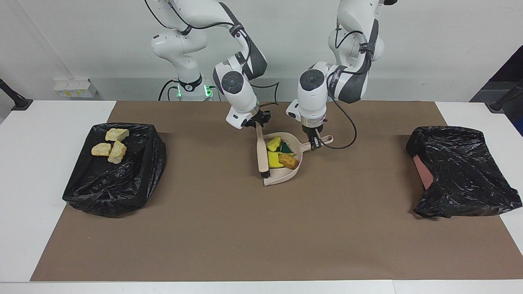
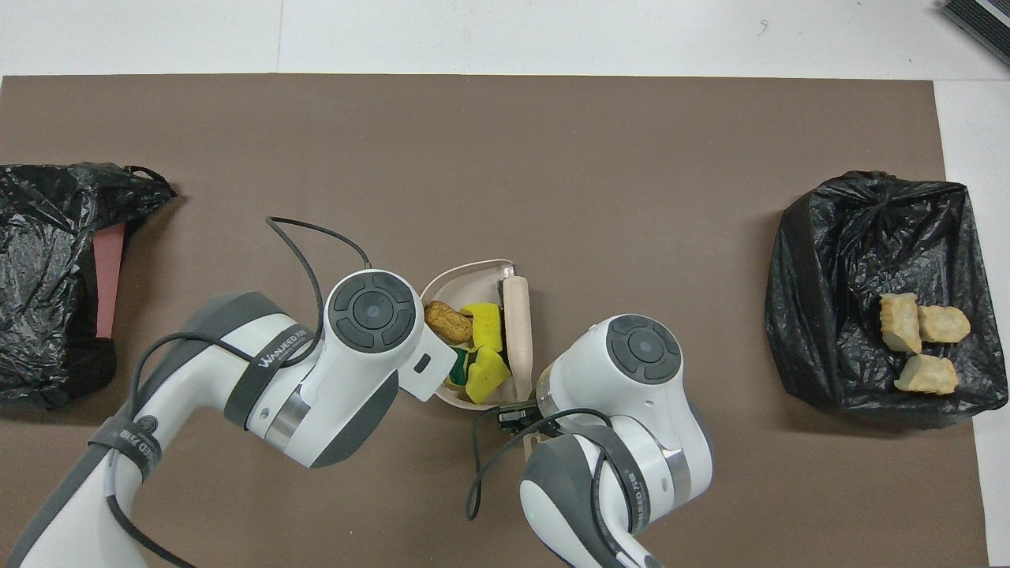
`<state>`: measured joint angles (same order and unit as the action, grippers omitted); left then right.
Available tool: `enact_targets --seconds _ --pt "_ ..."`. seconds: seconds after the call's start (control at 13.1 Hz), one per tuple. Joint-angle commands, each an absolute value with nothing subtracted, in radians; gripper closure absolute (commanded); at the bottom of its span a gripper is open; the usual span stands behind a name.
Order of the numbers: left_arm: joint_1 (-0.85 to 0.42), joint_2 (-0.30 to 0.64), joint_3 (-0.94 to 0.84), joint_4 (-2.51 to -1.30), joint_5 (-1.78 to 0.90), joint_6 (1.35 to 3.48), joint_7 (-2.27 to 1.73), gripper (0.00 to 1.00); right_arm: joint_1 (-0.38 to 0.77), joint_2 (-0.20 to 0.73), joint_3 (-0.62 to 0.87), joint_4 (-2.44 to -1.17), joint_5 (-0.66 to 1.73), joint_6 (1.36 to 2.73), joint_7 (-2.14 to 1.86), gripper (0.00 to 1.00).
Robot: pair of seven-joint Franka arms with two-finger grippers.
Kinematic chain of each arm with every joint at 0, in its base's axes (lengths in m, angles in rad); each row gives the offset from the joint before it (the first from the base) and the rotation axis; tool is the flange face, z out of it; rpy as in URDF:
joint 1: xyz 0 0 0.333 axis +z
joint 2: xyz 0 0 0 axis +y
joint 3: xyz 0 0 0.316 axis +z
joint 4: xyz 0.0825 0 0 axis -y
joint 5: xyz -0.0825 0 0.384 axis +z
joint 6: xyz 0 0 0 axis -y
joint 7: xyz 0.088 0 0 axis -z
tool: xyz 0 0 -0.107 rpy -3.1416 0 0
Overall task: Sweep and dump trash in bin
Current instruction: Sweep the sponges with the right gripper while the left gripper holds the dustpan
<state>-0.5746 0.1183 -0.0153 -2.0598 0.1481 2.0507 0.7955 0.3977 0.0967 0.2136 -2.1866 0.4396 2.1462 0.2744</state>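
Two grippers working mid-bench: left gripper [image 1: 315, 143] fingers clamp dustpan [image 1: 286, 173] handle, steadying it; right gripper [image 1: 256, 122] fingers clamp brush [image 1: 262, 157], bristles at pan mouth. Sponge bits [image 1: 273, 144], orange-brown lump [image 1: 288, 161] inside pan; pale lumps [image 1: 112, 146] on bin [image 1: 116, 175] at right arm's end.

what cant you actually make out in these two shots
- Overhead view: the left gripper and the dustpan handle are hidden under the left arm's wrist.
- Overhead view: the right gripper's hold on the brush is hidden under its wrist.
- Both views: what the bin at the left arm's end holds, hidden by its black bag.
- Facing view: the green sponge bit is partly covered by yellow ones.
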Motion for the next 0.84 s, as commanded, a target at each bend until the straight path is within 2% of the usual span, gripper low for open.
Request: enact_targets --seconds 0.0,0.38,0.76 --pt "-0.583 0.08 -0.002 -2.112 0.132 2.089 0.772 1.0 0.4 0.104 0.215 -2.145 0.456 2.139 0.276 1.0" --pt "-0.508 0.103 -0.002 -2.112 0.013 2.209 0.83 1.0 0.388 -0.021 0.207 -2.122 0.249 1.978 0.389 1.0" --pt "-0.397 0.092 -0.002 -2.109 -0.132 2.241 1.015 1.0 0.394 -0.04 0.212 -1.984 0.1 1.754 0.504 1.0"
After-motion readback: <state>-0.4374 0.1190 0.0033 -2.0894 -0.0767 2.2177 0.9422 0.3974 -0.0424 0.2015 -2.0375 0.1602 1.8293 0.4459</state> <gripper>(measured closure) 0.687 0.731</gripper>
